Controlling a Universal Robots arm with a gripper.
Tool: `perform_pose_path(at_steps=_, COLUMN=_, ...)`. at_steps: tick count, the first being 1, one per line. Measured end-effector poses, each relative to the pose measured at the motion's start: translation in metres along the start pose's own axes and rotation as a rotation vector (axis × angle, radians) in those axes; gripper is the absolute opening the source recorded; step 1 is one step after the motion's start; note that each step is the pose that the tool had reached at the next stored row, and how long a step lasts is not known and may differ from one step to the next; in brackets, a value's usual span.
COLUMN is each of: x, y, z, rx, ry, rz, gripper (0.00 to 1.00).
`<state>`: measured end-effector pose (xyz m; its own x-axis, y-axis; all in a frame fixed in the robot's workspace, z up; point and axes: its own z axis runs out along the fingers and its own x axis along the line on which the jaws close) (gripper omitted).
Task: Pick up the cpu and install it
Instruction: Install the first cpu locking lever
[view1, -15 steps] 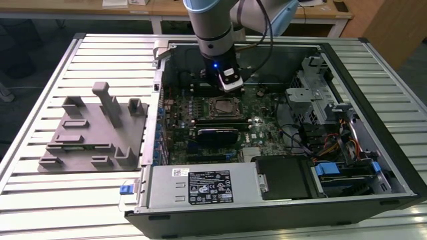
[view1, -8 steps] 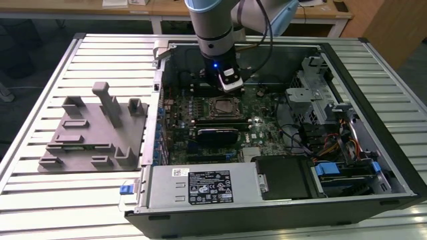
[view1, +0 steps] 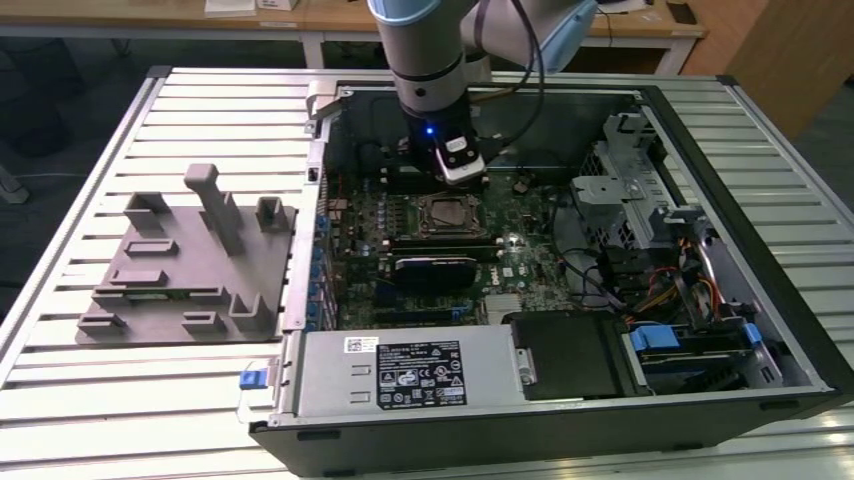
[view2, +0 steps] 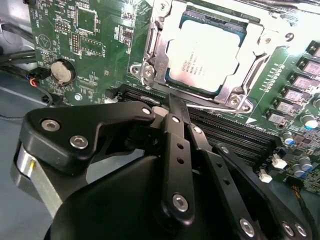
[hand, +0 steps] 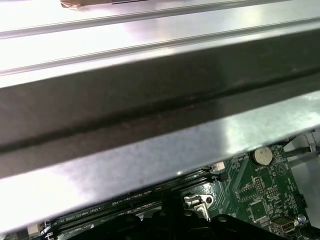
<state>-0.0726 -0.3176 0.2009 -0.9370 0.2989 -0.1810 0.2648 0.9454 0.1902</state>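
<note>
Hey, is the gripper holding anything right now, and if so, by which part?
Nothing is held. The gripper sits shut and empty beside the socket frame, while the cpu lies seated in the socket.

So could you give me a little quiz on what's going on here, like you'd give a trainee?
1. True or false: the chip lies inside the metal frame on the green board.
2. Where is the tool? A: over the board inside the computer case. B: over the grey holder block. C: beyond the table's edge.
3. Fill in: the round coin battery sits on the green ____.

Key: 1 true; 2 A; 3 board.
</note>
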Motion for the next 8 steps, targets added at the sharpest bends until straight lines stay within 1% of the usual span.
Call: perform_pose_path(at_steps=8, x=0.0027, y=0.0034, z=0.0008, rx=0.0012, ry=-0.0012, rz=0.008, gripper=0.11)
